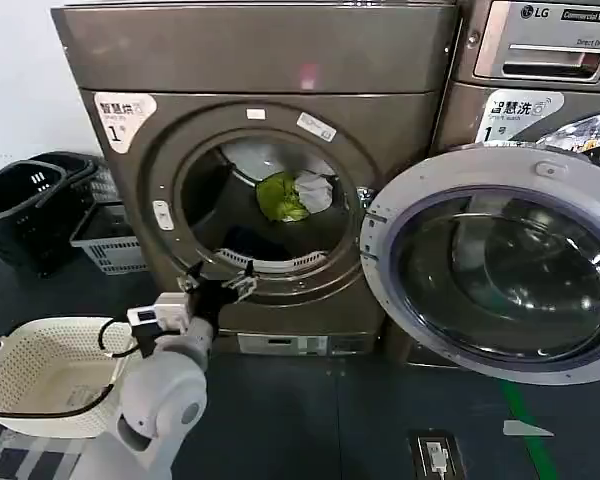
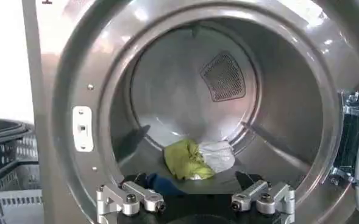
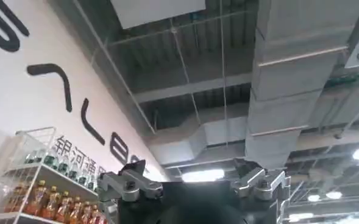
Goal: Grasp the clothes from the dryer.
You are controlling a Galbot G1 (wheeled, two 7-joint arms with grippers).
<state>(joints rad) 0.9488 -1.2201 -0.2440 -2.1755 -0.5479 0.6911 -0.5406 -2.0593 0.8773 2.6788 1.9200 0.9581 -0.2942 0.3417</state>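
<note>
Left gripper, fingers spread, waits at the dryer mouth; next, reach far in for the clothes.

porthole: open, unobstructed | door: swung aside right | drum floor: clothes only, apparently

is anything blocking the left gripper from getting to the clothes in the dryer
Nothing visible. The door is swung wide, the left gripper sits open at the dryer mouth, and the clothes lie straight ahead on the bare drum floor.
</note>
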